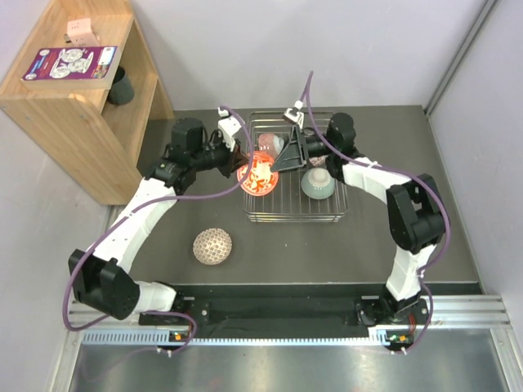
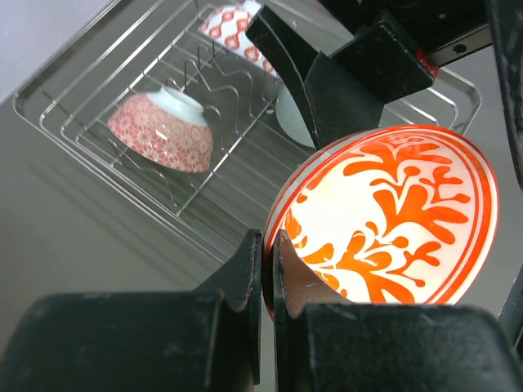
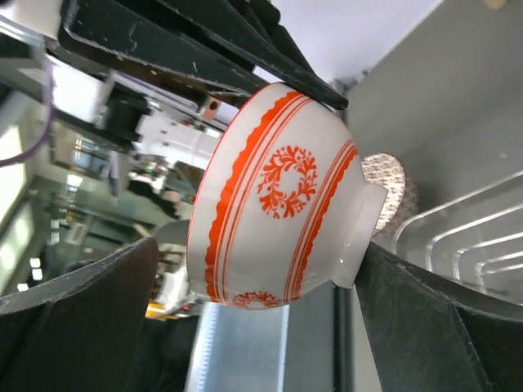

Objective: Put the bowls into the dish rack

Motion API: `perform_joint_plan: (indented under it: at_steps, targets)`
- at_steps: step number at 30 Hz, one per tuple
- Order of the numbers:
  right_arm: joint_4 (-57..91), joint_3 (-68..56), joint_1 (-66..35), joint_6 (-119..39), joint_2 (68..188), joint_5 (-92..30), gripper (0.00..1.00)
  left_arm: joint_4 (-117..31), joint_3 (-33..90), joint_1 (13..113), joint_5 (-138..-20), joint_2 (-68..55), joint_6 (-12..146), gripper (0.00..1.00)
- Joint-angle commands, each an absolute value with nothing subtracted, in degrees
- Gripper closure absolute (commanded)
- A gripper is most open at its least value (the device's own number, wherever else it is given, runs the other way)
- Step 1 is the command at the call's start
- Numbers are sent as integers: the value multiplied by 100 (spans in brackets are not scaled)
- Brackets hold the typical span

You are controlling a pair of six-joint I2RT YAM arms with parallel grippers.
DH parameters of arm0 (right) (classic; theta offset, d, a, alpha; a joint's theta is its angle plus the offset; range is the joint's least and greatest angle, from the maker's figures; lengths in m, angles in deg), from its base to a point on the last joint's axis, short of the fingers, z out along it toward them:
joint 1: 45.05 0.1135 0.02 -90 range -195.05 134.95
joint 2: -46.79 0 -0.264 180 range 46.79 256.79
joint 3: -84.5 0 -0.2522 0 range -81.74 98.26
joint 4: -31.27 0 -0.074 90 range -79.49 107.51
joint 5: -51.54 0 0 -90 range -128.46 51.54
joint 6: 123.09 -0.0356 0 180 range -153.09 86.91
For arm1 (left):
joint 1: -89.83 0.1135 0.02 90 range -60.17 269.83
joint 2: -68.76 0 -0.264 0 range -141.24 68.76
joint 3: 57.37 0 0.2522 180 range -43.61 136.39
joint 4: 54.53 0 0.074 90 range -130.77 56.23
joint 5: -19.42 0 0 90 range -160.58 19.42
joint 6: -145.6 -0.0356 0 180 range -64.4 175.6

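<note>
Dish rack [image 1: 294, 218] — dk tabletop [image 1: 327, 245], pale walls [image 1: 327, 49]

Beside the far left corner of the dark bench [image 1: 327, 253] we see a wooden shelf [image 1: 61, 122]. A purple leaflet [image 1: 71, 63] and a small pinkish box [image 1: 82, 31] lie on top; a dark cup [image 1: 121, 88] stands inside.

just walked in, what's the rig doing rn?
The left gripper is pinching the rim of the red-orange floral bowl and holding it on edge over the left side of the dish rack. The right gripper is open, with its fingers on either side of that same bowl but not clearly gripping it. A mint green bowl and at least one red-patterned bowl sit in the rack. The beige-brown mesh bowl is on the table, not yet loaded.
</note>
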State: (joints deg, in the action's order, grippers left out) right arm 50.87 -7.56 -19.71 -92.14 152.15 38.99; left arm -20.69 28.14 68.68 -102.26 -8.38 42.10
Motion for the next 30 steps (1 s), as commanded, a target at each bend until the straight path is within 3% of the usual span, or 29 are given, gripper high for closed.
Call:
perform_joint_plan:
  at_steps: [1,13,24,30]
  targets:
    - [10575,-626,-1833,-13237,15584,4090,1,-2591,2899,6768,-10275,-735,4294,100]
    - [10435,-817,-1798,-12881,15665,4003,0,-2662,2855,6742,-10231,-849,4286,100]
    - [9029,-1054,-1754,-11704,15621,3757,12,-2697,2846,6733,-10152,-849,4329,100]
    - [8432,-1081,-1754,-11178,15560,3616,13,-2618,2899,6707,-10003,-928,4330,100]
